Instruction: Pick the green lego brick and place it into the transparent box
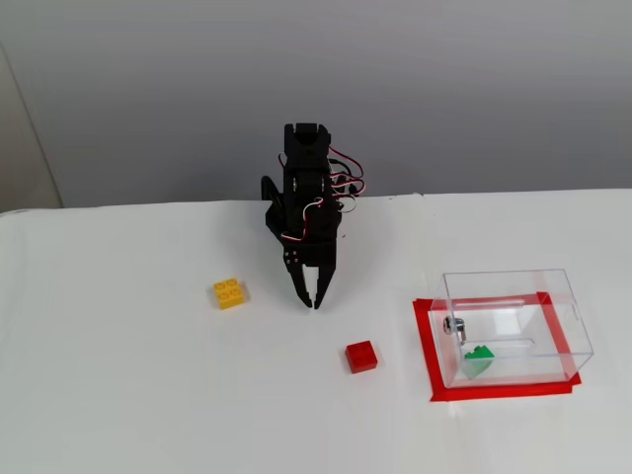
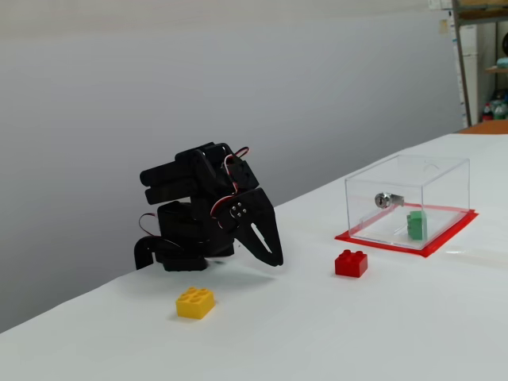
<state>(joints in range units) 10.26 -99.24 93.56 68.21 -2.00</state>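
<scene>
1. Nearest the camera in a fixed view: a yellow brick (image 2: 195,302) lies flat on the white surface (image 2: 333,341), studs up, clear of all else.
2. Next, a red brick (image 2: 350,263) sits on the surface, studs up, near the front left corner of the red tape border (image 2: 381,245) but apart from it.
3. The transparent box (image 2: 440,176) stands upright inside that taped rectangle; a small metal fitting (image 2: 384,199) shows on one wall.
4. The green lego brick (image 2: 416,225) is inside the transparent box, resting on its floor. In a fixed view from above, the green lego brick (image 1: 479,361) lies tilted in the near left corner, below the fitting.
5. The black arm (image 2: 187,210) is folded low over its base, towards the far edge of the surface.
6. The pincer (image 2: 275,260) points steeply downward, tips just above the surface, between the yellow and red bricks but touching neither. Its jaws are pressed together and hold nothing; seen from above, the pincer (image 1: 311,302) shows only a thin slit between the tips.
7. Behind stands a plain grey wall (image 1: 474,89).
</scene>
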